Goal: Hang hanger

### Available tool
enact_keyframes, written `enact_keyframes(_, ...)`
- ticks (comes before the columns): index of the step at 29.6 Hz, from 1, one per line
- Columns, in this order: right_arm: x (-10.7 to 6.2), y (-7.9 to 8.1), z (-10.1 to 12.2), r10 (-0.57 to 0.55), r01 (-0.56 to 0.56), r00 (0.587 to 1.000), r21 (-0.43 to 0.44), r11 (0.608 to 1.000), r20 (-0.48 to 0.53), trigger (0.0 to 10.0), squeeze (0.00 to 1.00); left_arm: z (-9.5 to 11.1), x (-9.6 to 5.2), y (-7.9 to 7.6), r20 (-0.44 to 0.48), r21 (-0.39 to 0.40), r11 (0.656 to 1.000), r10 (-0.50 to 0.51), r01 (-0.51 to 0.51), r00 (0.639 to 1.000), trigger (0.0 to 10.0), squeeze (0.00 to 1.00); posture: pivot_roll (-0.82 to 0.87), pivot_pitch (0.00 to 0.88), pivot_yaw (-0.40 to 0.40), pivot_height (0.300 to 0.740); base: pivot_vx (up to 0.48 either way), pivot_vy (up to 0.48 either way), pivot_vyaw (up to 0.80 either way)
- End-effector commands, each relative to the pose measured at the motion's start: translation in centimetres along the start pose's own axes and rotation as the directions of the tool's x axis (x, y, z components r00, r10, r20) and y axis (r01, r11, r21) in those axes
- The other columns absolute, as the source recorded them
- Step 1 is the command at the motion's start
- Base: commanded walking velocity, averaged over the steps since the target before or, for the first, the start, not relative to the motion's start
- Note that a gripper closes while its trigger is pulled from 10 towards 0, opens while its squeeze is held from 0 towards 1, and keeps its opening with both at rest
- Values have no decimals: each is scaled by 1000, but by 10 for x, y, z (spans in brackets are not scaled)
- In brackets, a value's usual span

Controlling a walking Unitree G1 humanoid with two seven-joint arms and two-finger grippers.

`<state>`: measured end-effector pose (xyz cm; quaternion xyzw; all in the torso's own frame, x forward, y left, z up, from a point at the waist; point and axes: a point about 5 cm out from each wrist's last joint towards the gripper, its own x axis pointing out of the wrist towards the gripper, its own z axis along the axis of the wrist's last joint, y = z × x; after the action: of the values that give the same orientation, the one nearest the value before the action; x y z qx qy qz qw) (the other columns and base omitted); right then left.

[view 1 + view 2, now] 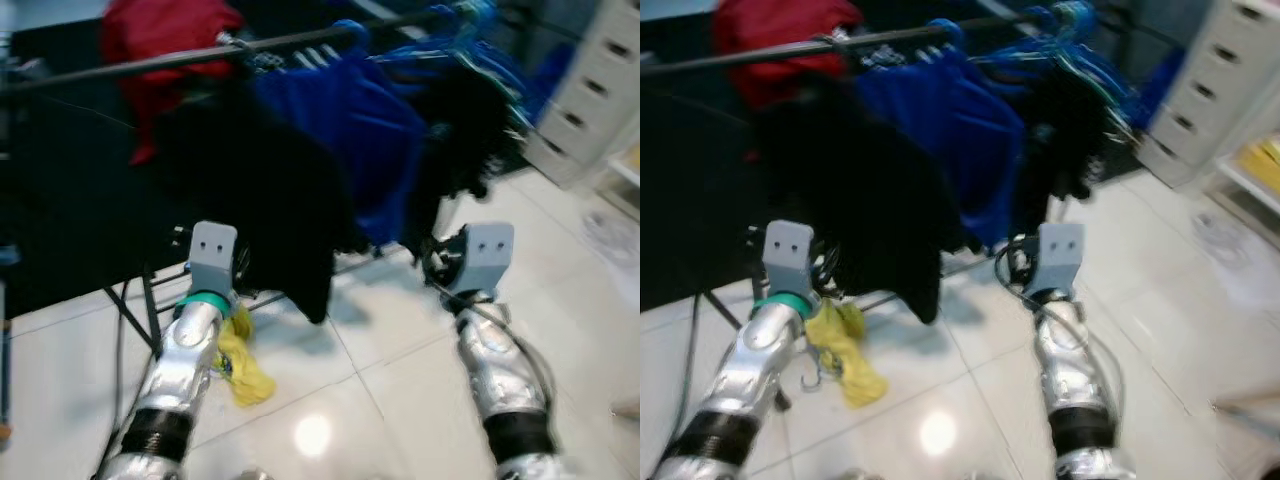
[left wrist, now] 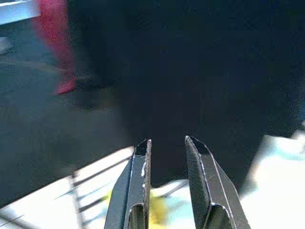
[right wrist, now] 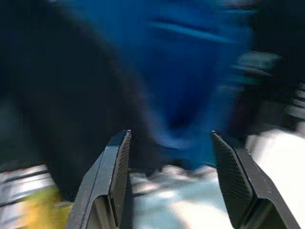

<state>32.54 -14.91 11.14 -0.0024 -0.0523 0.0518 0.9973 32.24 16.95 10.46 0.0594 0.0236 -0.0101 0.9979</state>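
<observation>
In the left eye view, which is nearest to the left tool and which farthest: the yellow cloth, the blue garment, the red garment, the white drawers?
From the left tool:
1. Yellow cloth, on the floor beside the left arm.
2. Red garment, up behind the rail, and blue garment, up on the rail; too close to call.
3. White drawers, far right.

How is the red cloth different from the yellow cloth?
The red cloth is draped high behind the black rail; the yellow cloth lies crumpled low on the white tiled floor, beside the left arm. The red cloth looks bigger than the yellow one. In the right eye view a metal hook shows beside the yellow cloth, none by the red. Both are soft and brightly coloured.
</observation>
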Motion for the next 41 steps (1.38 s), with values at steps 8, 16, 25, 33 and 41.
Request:
enact_keyframes(8, -2, -12, 12, -5, 11, 998, -100, 995, 56, 10000, 0, -4, -1, -11, -14, -11, 1000, -28, 28, 1000, 10000, 0, -75, 22, 36, 740, 437, 0, 300)
enact_keyframes(16, -5, -3, 105, 59, 181, 885, -458, 871, 462, 10000, 0, -8, -7, -12, -10, -27, 996, -85, 85, 996, 10000, 0, -82, 27, 35, 740, 87, 0, 0)
enact_keyframes(25, -4, -5, 92, 65, 53, 938, -328, 943, 340, 10000, 0, -7, -6, -11, -10, -22, 996, -89, 88, 996, 10000, 0, -84, 29, 41, 740, 0, 0, 0)
enact_keyframes(33, -5, -29, 88, 78, -22, 965, -221, 975, 251, 10000, 0, -6, -5, -10, -9, -16, 996, -89, 89, 996, 10000, 0, -87, 31, 42, 740, 0, 0, 0)
enact_keyframes(41, 0, -71, 85, 242, -230, 970, -226, 947, 27, 10000, 1000, -4, -5, -4, -8, -3, 996, -88, 88, 996, 10000, 0, -75, 41, 58, 740, 0, 0, 0)
